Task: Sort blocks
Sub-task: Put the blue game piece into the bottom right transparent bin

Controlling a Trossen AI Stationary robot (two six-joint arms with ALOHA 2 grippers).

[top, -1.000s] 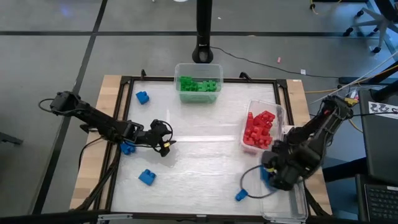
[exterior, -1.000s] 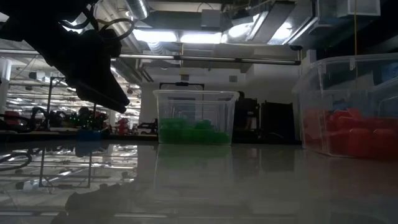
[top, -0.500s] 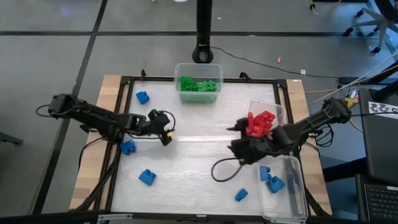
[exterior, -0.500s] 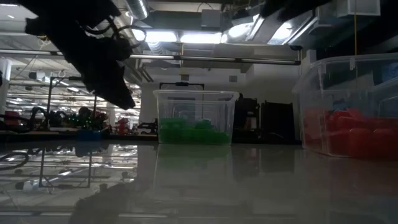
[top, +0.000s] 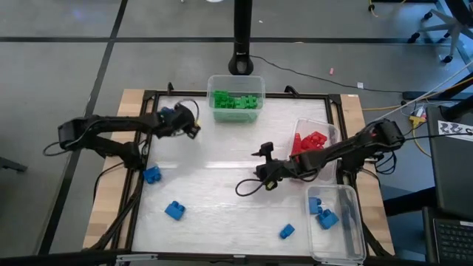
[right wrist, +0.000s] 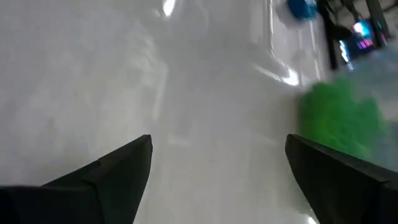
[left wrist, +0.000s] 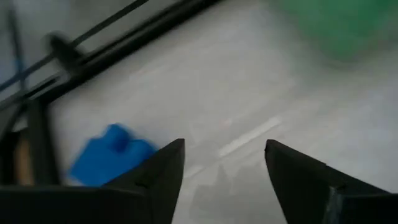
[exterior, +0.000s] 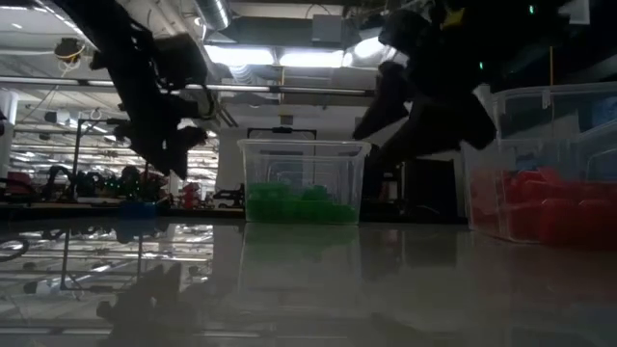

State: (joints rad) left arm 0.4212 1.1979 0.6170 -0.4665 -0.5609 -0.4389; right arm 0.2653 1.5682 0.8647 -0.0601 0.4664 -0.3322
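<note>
The left gripper (top: 191, 125) is hovering with fingers spread wide and empty near the table's far left edge, just beside a blue block (top: 168, 114). The right gripper (top: 264, 171) is hanging wide and empty over bare mid-table. Three blue blocks (top: 174, 210) are lying loose toward the near edge; the green tub (top: 236, 80) is sitting against the far frame.

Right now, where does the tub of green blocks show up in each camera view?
High view: tub of green blocks at the table's far edge, centre.
Low view: centre, against the room behind.
Left wrist view: green blur in a corner.
Right wrist view: green blur at one edge.
Shared landmark: the tub itself.
</note>
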